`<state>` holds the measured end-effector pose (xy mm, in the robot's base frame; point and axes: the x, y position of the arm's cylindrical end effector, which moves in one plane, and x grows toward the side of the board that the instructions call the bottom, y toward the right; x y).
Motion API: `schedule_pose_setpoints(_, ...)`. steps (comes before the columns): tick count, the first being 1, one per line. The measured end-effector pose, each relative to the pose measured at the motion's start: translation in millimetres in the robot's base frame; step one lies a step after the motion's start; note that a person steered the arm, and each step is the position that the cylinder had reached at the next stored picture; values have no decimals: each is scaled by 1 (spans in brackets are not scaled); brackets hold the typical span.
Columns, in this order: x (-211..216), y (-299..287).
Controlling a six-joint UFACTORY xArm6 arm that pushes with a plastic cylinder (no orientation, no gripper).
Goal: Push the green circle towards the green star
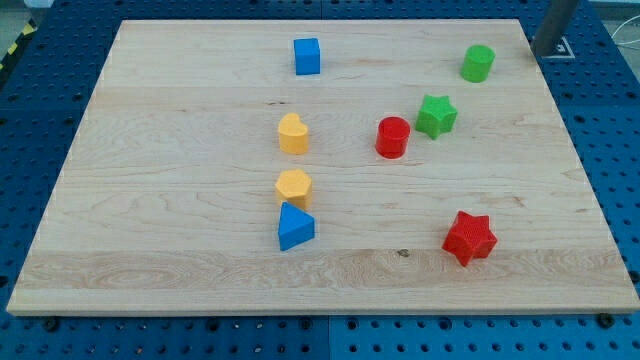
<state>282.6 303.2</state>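
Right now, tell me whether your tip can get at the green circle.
Probably yes. My tip stands at the view's top right, just right of the green circle, with bare board between. The green star lies beyond.

Green blocks: two, a green circle [478, 63] and a green star [436, 115]
Red blocks: two, a red circle [392, 137] and a red star [469, 238]
Yellow blocks: two, a yellow heart [292, 133] and a yellow hexagon [293, 187]
Blue blocks: two, a blue cube [307, 56] and a blue triangle [294, 226]
Blocks in all: eight
Bench [160, 180]: one
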Motion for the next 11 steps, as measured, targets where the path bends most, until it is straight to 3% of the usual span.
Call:
schedule_pose_setpoints(2, 67, -111)
schedule_pose_setpoints(3, 66, -125)
schedule_pose_setpoints(4, 65, -60)
schedule_pose_setpoints(5, 32, -20)
schedule_pose_setpoints(6, -10, -28)
schedule_pose_setpoints(9, 22, -138)
schedule_pose_setpoints(11, -6, -70)
